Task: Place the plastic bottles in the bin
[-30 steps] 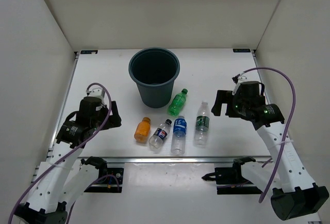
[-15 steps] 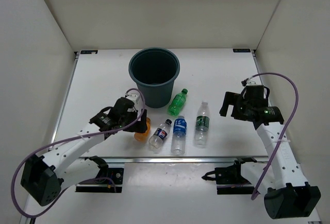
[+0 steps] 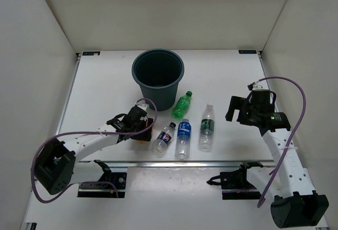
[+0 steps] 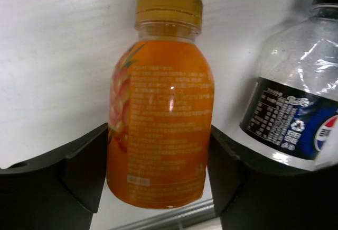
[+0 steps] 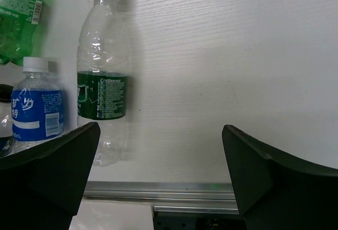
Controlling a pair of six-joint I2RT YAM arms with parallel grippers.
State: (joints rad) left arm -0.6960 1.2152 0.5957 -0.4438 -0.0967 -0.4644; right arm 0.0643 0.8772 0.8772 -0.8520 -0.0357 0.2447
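Observation:
The orange bottle (image 4: 161, 119) lies on the table between the fingers of my left gripper (image 4: 158, 135), which press on both its sides; in the top view the left gripper (image 3: 141, 128) covers it. Next to it lies a clear bottle with a dark blue-red label (image 3: 163, 138), also in the left wrist view (image 4: 296, 92). To its right lie the blue-label bottle (image 3: 182, 137), the green-label bottle (image 3: 206, 127) and the green bottle (image 3: 182, 104). The bin (image 3: 134, 71) stands upright behind them. My right gripper (image 3: 231, 108) is open and empty, right of the green-label bottle (image 5: 103, 82).
White walls enclose the table on the left, back and right. A metal rail (image 5: 158, 190) runs along the table's near edge, close below the bottles. The bin stands just behind my left gripper.
My left arm has swung in from the left side of the table to the orange bottle and lowered its fingers round it. My right gripper has shifted slightly right and stayed open.

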